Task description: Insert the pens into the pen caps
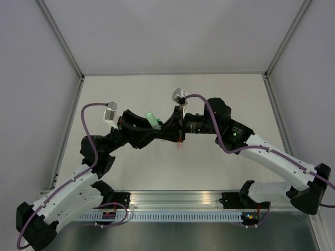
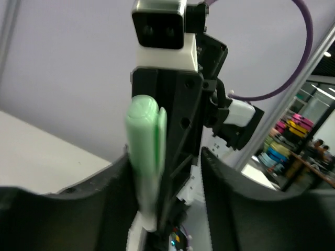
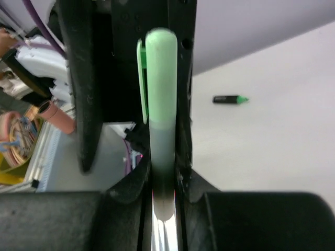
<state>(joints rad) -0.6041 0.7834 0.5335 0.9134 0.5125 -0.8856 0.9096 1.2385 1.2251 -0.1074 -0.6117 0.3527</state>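
Here the right hand [image 3: 163,180] is closed narrowly on the lower end of the pale mint green stubby marker pen [image 3: 161,78], which is held up off the white surface [image 3: 272,146]. The left hand [image 2: 163,157] sits around that pen's brighter green clipped end, its fingers spread wider than the pen. A dark-bodied marker pen with a green tip [image 3: 229,99] lies on the surface, well apart from the mint pen.

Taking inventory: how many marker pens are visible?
2: a pale mint green pen in the right gripper, a dark green-tipped pen on the white table. Others may be hidden.
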